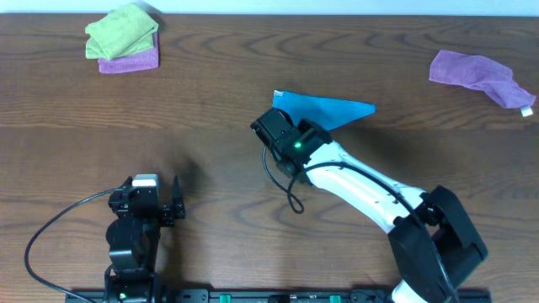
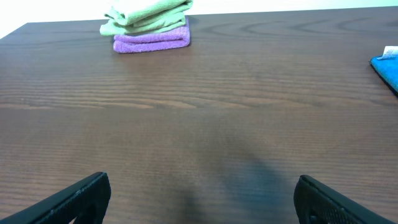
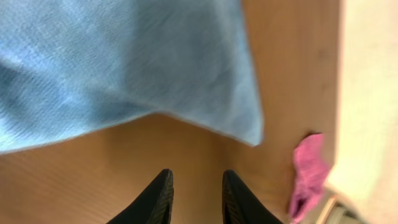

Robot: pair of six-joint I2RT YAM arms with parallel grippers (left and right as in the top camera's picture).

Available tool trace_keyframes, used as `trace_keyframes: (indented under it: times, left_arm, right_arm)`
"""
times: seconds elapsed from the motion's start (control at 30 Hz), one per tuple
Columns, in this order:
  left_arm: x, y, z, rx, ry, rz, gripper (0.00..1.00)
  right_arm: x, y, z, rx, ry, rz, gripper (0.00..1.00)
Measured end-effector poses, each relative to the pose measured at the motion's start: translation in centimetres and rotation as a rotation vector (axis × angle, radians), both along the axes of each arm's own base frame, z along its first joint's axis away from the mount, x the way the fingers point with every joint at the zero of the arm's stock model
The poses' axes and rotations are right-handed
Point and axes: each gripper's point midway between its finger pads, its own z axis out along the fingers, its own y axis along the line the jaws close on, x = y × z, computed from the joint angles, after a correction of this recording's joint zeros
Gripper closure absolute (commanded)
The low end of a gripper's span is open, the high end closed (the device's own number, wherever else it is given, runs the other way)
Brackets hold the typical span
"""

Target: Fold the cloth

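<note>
Dark wood-grain table point(image 1: 210, 84), viewed from above. The cloth point(image 1: 328, 108) lies flat near the middle of it, slightly toward the far side. It is well apart from the lime-green cloth point(image 1: 122, 29), which sits on a folded purple cloth point(image 1: 130, 61) at the far left, and from the crumpled purple cloth point(image 1: 476, 71) at the far right.

Right gripper point(image 3: 196, 186): positioned over the near-left part of the cloth. Its wrist hides that part from above. The fingers stand a narrow gap apart with bare table between them, nothing held. One blue edge and a corner lie just ahead of the tips.

Left gripper point(image 2: 202, 193): parked near its base, jaws wide apart, empty.

Handling assessment: the material appears soft, fuzzy and light, with no stiffness of its own. It will likely drape and sag from any single hold, and may drag on the wood instead of sliding cleanly. A pinch at a corner or along a free edge looks the soundest hold. The corner ahead of the right fingers is the nearest candidate.

Orientation: the exposed part reads as a wedge. Its long axis runs left to right across the table and tapers to a point aimed at the robot's right. How far it extends under the wrist cannot be determined.
</note>
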Motion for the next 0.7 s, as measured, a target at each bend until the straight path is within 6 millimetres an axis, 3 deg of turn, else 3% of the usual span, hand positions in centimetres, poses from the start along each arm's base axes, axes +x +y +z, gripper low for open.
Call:
trace_keyframes:
  times: [0.17, 0.33, 0.7]
  left_arm:
    - [0.0, 0.0, 0.0, 0.001, 0.0, 0.0, 0.05]
    - [0.0, 0.0, 0.0, 0.001, 0.0, 0.0, 0.05]
    - [0.0, 0.0, 0.0, 0.001, 0.0, -0.001, 0.05]
  right_arm:
    - [-2.4, 2.1, -1.6, 0.109, 0.115, 0.016, 0.67]
    - [-3.5, 5.3, -2.2, 0.234, 0.172, 0.07, 0.69]
    - [-3.7, 6.3, -4.4, 0.271, 0.23, 0.077, 0.73]
